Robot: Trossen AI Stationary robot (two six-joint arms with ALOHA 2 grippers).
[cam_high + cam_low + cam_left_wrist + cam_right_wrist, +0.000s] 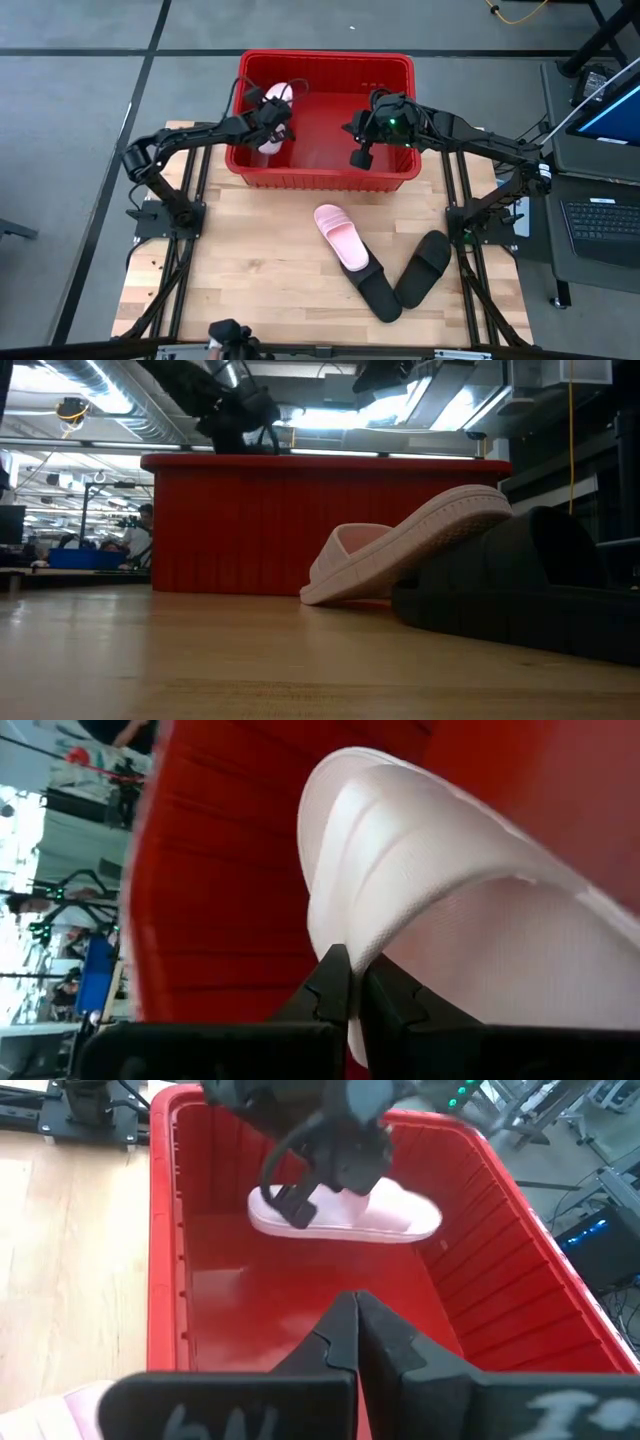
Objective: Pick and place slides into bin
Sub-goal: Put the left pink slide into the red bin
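I have the left gripper [272,120] over the left end of the red bin [325,62], its fingers [335,982] pinched tight on the edge of a pale pink slide [274,118], which hangs inside the bin above the floor, near the left wall. Gripping it by the rim lets the sandal dangle clear of the ribbed sides, so I judge it is ready to be let go and should drop flat. The right gripper [360,155] sits over the bin's near-right part with its fingers [345,1335] pressed together and nothing between them; it looks parked there, out of the left arm's way. Three slides remain on the wooden table [250,260] in front of the bin: the second pink slide [341,236] lies with its heel propped on a black slide [378,290], and the other black slide [424,268] leans against that one in a V. That overlap means the pink one should be lifted first.
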